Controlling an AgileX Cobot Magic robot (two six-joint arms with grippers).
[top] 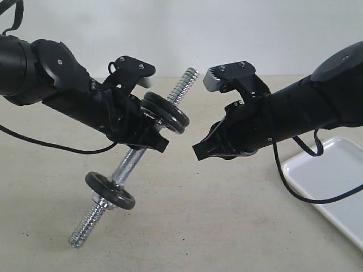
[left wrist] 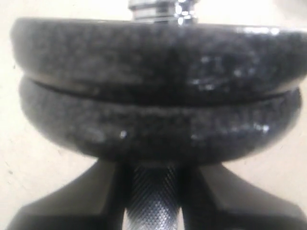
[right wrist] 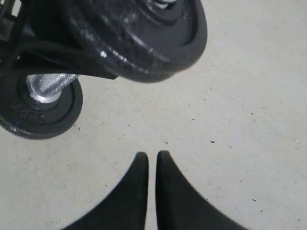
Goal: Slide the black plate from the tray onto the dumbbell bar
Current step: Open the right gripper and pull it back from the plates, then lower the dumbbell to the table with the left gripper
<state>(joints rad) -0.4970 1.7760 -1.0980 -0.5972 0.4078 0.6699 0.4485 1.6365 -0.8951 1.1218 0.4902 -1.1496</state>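
Fingers of right gripper (top: pixel 198 152) pressed together, holding nothing, just right of the stacked discs. Left gripper (top: pixel 148 136) fingers (left wrist: pixel 72 206) clamped on tilted dumbbell bar (top: pixel 127 165). Black plate (top: pixel 170 109) on bar, stacked against second disc (left wrist: pixel 158 129) above the grip. Third disc (top: pixel 110 191) near lower end. Tray (top: pixel 334 181) at right edge, well apart.

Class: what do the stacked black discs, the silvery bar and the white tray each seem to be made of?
Stacked round black discs: probably cast iron, painted black; grainy surface with dull glints. Silvery threaded dumbbell bar: likely chromed steel, given its bright shine and cut threads. Flat white tray: perhaps plastic, smooth and faintly glossy; coated metal is possible.
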